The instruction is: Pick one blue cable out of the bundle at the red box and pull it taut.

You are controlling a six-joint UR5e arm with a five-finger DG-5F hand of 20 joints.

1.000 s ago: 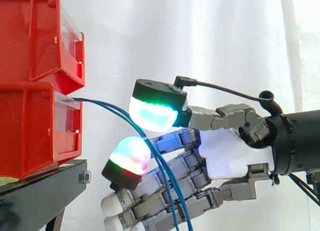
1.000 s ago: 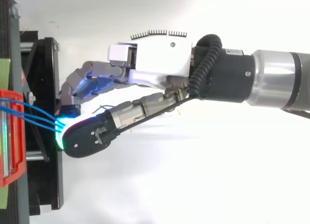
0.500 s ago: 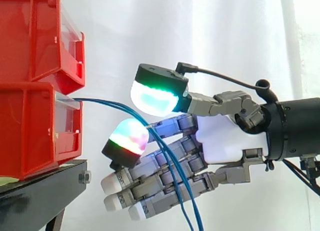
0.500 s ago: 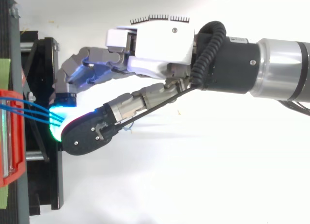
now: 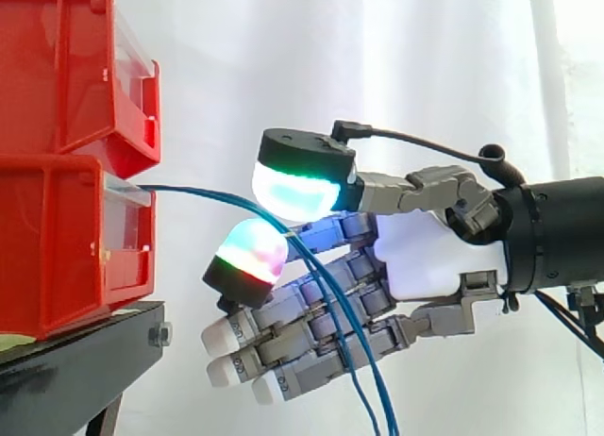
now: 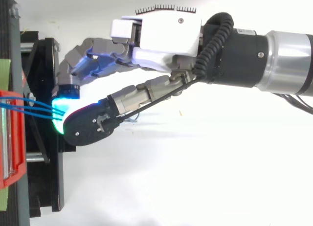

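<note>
Several thin blue cables (image 5: 193, 192) leave the lower red bin (image 5: 66, 243) and arc right in a slack curve. They pass under the thumb's green-white pad (image 5: 294, 189) and above a finger's red-green pad (image 5: 253, 255). From there they hang down in front of the other fingers (image 5: 363, 379). The hand (image 5: 434, 259) reaches in from the right, level with that bin. It is closed on the cables, between the two glowing pads, and the other fingers are nearly straight. From above, the cables (image 6: 29, 108) run from the bin (image 6: 10, 138) to the thumb pad (image 6: 62, 122).
A second red bin (image 5: 75, 68) sits stacked on the lower one. Both rest on a black stand (image 5: 85, 360), whose frame (image 6: 46, 187) lies just left of the fingertips. A white curtain hangs behind.
The hand has risen a little and drawn slightly right. The thumb pad and finger pad have come closer together around the cables, and the cables' arc has lifted with them.
</note>
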